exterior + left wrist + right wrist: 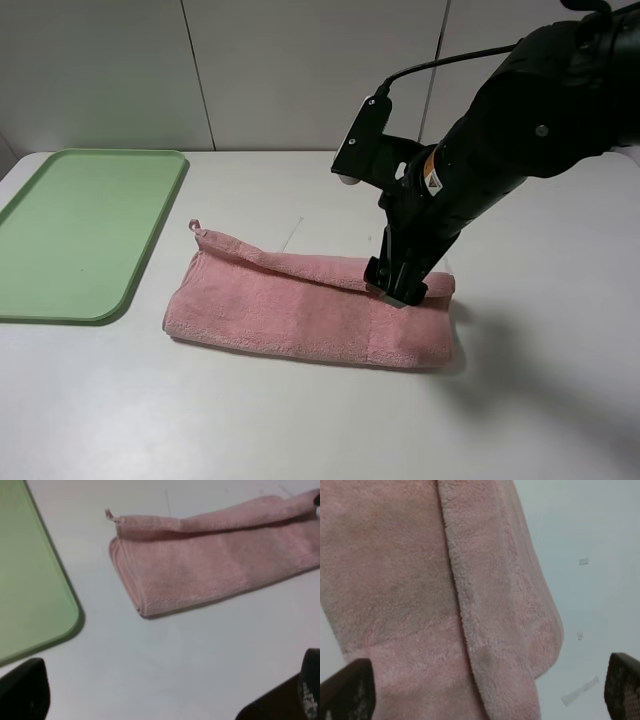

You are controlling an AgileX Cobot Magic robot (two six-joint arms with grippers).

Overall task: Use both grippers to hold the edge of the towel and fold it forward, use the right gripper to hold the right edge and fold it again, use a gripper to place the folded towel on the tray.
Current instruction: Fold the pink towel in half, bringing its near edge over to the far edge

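Observation:
The pink towel (310,310) lies folded once into a long strip on the white table, with its hanging loop (196,227) at the left end. My right gripper (397,285) hangs over the towel's right end with its jaws open. In the right wrist view the gripper (485,695) straddles the towel (445,605), its fingers (345,690) wide apart and holding nothing. My left gripper (165,700) is open and empty, back from the towel (215,560), and is out of the exterior view. The green tray (80,230) sits left of the towel and also shows in the left wrist view (30,595).
Bare white table (300,420) surrounds the towel. Small tape marks (579,692) lie on the table beside the towel's right end. A panelled wall (300,70) stands behind the table's far edge.

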